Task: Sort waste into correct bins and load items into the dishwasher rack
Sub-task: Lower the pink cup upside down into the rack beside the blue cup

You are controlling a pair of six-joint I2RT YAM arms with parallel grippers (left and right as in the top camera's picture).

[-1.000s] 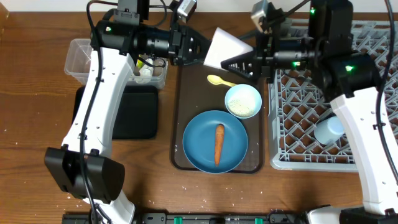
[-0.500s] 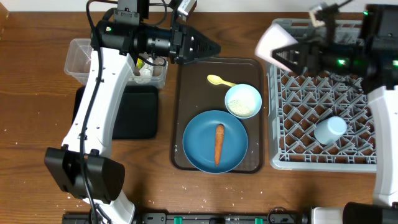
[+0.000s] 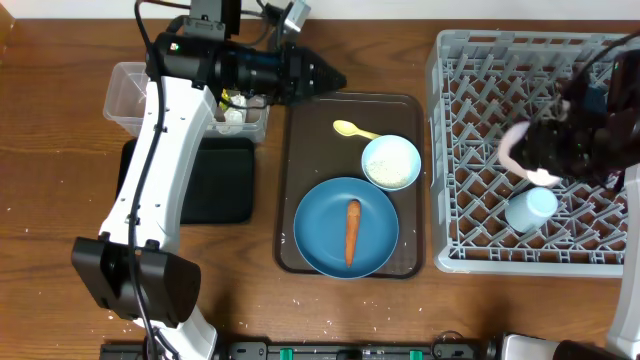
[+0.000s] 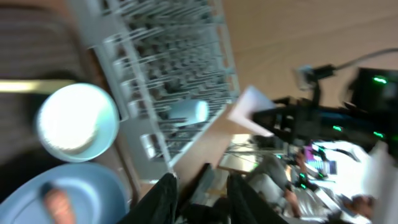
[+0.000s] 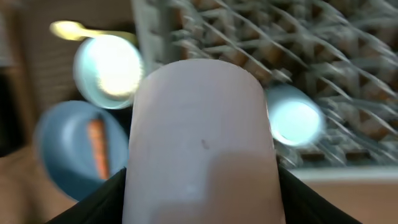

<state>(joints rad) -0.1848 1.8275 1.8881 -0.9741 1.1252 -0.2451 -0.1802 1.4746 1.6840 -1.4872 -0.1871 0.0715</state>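
While the right end effector hangs over the grey dishwasher rack at the right of the overhead frame, it has the pale pink cup pinched between its dark fingers, one on each side of the cup wall! The overhead view is smeared there, so the cup shows only as a pink blur above the pegs. Just below that blur, the light blue cup lies on its side inside the rack, near the middle of its lower part.

Over at the upper centre, the left end effector points right above the top edge of the brown serving tray. Its wrist view shows the two fingers standing apart with nothing between them.

On the serving tray, the small yellow spoon lies near the top. The white bowl sits just below it, with a pale filling. The large blue plate takes the lower half of the tray, and the orange carrot lies lengthwise in its middle.

At the upper left, the clear plastic tub sits on the tabletop, partly hidden behind the left arm, with something white visible at its right end. Below it lies the shallow black tray. A few white specks dot the wood near the bottom.
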